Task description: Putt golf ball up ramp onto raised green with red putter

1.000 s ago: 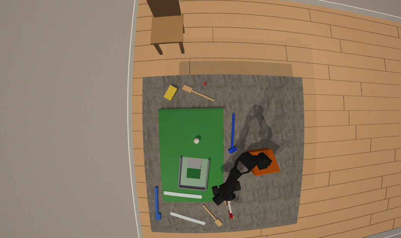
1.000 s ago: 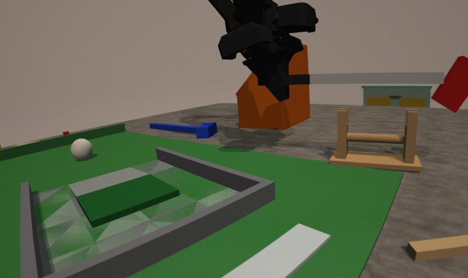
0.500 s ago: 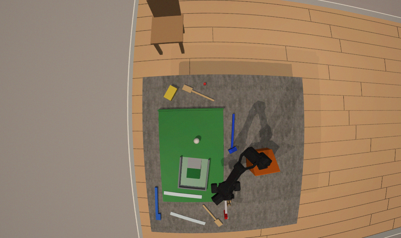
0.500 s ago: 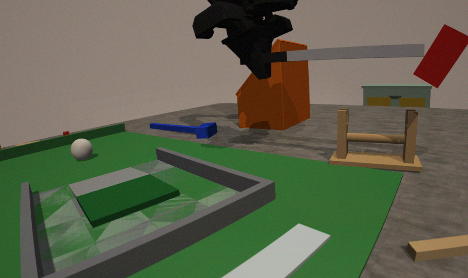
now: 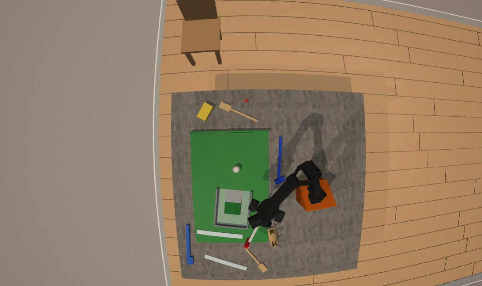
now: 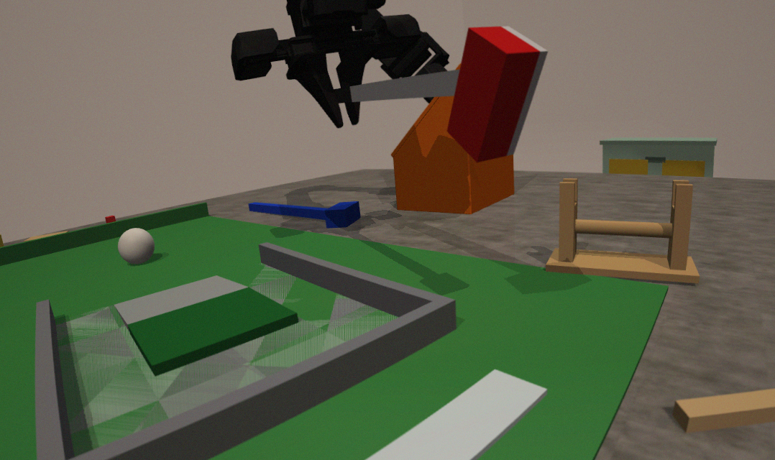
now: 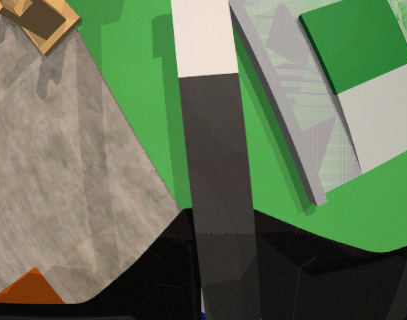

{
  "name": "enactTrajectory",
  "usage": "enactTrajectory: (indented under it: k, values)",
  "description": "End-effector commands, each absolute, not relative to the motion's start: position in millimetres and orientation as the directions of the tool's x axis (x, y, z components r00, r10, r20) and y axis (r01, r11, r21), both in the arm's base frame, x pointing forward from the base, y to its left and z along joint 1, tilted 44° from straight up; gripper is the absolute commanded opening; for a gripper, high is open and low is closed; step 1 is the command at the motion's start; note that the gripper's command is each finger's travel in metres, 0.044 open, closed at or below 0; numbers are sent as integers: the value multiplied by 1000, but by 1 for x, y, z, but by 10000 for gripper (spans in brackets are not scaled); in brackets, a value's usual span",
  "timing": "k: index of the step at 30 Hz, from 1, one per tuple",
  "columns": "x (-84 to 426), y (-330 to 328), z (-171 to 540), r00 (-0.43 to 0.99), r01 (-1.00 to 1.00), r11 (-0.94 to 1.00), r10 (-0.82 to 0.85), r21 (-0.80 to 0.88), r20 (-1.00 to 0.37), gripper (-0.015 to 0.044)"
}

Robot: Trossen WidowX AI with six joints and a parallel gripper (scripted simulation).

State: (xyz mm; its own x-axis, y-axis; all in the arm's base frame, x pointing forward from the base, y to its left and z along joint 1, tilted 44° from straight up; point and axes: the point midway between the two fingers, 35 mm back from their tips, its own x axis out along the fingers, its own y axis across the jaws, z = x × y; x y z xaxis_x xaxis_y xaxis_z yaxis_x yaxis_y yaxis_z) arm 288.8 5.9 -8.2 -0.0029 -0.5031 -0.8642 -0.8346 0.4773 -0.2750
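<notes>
My gripper (image 5: 259, 221) (image 6: 344, 114) (image 7: 211, 216) is shut on the dark grip of the red putter and holds it in the air over the front right corner of the green mat (image 5: 210, 149) (image 6: 522, 320) (image 7: 133, 87). The putter's red head (image 5: 247, 243) (image 6: 490, 91) hangs at the far end of its pale shaft (image 5: 254, 233) (image 6: 402, 88) (image 7: 203, 14). The white golf ball (image 5: 236, 169) (image 6: 135, 245) rests on the mat beyond the grey ramp (image 5: 233, 195) (image 6: 170, 297) (image 7: 383, 116). The raised dark green (image 5: 232, 208) (image 6: 207, 328) (image 7: 356, 36) sits inside a grey walled frame (image 6: 350, 282).
An empty wooden stand (image 5: 272, 237) (image 6: 622, 233) (image 7: 30, 3) stands beside the mat. A blue putter (image 5: 280, 159) (image 6: 305, 211) lies right of the mat, another blue putter (image 5: 188, 245) at its left. White bars (image 5: 219, 233) (image 6: 464, 417), wooden mallets (image 5: 255, 259) (image 5: 235, 111), a yellow block (image 5: 205, 111) and the orange arm base (image 5: 315, 195) (image 6: 447, 171) surround it.
</notes>
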Motion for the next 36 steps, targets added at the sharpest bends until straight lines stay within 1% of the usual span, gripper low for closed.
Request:
enactTrajectory:
  k: [1, 10, 18, 25, 33, 36]
  values:
    - [288, -12, 13, 8, -744, 571, -512, -347, -859, 0]
    - [280, -54, 55, 21, -517, 708, -552, -482, -834, 0]
    - [263, -90, 91, 21, -276, 769, -595, -577, -803, 0]
    - [241, -118, 121, 9, -49, 771, -636, -635, -772, 0]
    - [209, -145, 152, -17, 211, 713, -681, -668, -732, 0]
    - [202, -149, 158, -24, 257, 694, -691, -673, -722, 0]
